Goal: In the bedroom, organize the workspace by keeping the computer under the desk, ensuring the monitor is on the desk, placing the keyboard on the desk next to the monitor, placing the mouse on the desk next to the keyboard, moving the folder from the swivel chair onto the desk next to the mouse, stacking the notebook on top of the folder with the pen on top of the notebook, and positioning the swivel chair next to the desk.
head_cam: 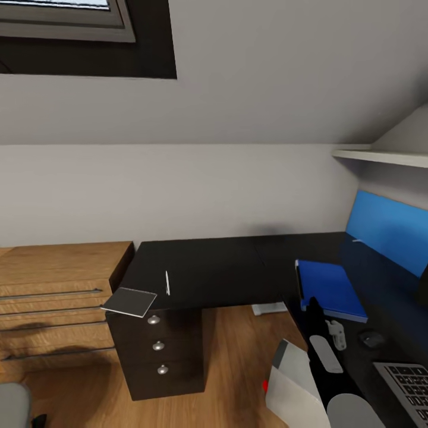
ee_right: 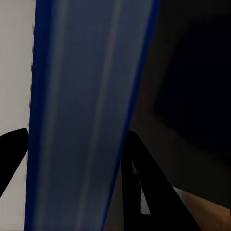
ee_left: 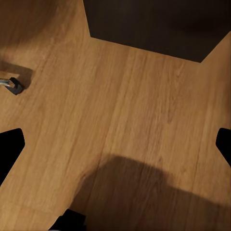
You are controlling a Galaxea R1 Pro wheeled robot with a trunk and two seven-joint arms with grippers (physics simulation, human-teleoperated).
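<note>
Between the right jaws [ee_right: 72,144], spread wide: the folder [ee_right: 82,96].

Head view: even, diffuse light; pale wall [head_cam: 226,178] evenly lit, no hard highlights. Glossy desk [head_cam: 220,270] top reads near-black, with a soft blue reflection at its far right. Render slightly soft overall. Left wrist view: warm, well-lit wooden floor [ee_left: 120,106]; a broad soft-edged shadow lies across it. Right wrist view: dim; blue surface [ee_right: 82,115] close to the lens, blurred, with faint vertical sheen
</note>
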